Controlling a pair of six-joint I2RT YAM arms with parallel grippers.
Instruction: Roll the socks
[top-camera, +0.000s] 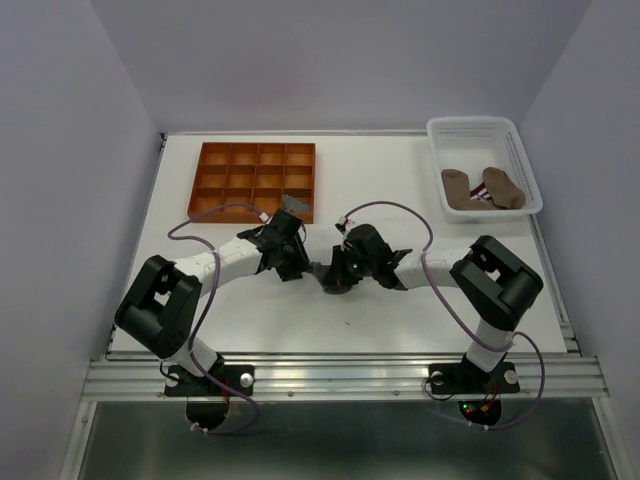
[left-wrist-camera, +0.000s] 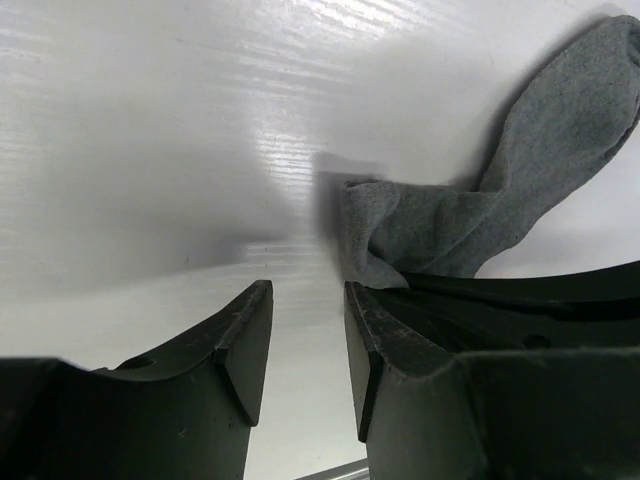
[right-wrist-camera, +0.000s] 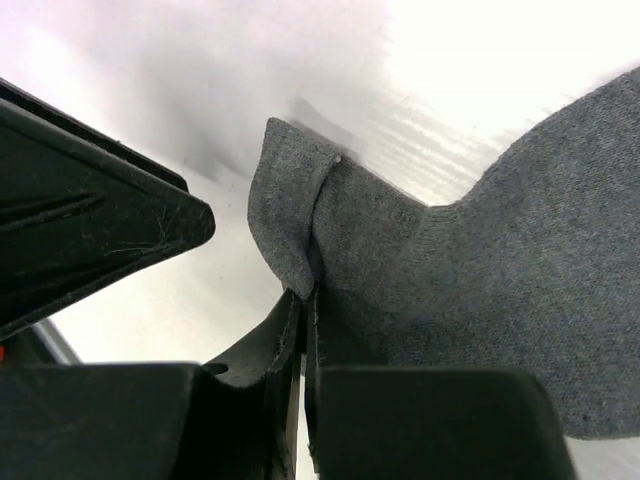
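At table (top-camera: 420, 200) centre, right gripper (right-wrist-camera: 305, 310) pinches grey sock (right-wrist-camera: 480, 280) edge; left gripper (left-wrist-camera: 308, 310) gapes.

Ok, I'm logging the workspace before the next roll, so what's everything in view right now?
grey sock: one, grey, table centre, edge pinched by the right gripper
second grey sock: one, grey, at the tray's near right corner
tan socks: two, tan-brown, one with a red-white striped part, in the basket
basket: one, white, far right of the table
tray: one, orange-brown, compartmented, far left
table: one, white
left gripper: one, black, open, beside the grey sock
right gripper: one, black, shut on the grey sock
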